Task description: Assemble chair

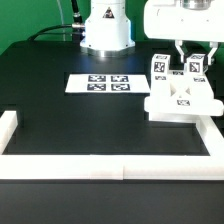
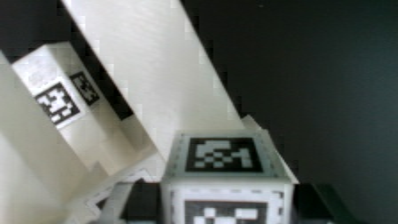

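Note:
The partly joined white chair [image 1: 180, 100] stands at the exterior view's right: a flat plate with upright tagged pieces on its far side. My gripper [image 1: 190, 67] hangs over it, shut on a white tagged block [image 1: 197, 68]. A second tagged upright [image 1: 160, 68] stands just beside it toward the exterior view's left. In the wrist view the tagged block [image 2: 222, 160] fills the space between my dark fingers [image 2: 141, 198], and the gripper [image 2: 226, 205] presses on both of its sides. Long white chair bars [image 2: 143, 80] slant away behind it, one bearing a tag [image 2: 63, 100].
The marker board [image 1: 105, 83] lies flat on the black table. White border rails run along the front [image 1: 110, 166], the exterior view's left [image 1: 8, 130] and right [image 1: 214, 135]. The robot base [image 1: 105, 30] stands at the back.

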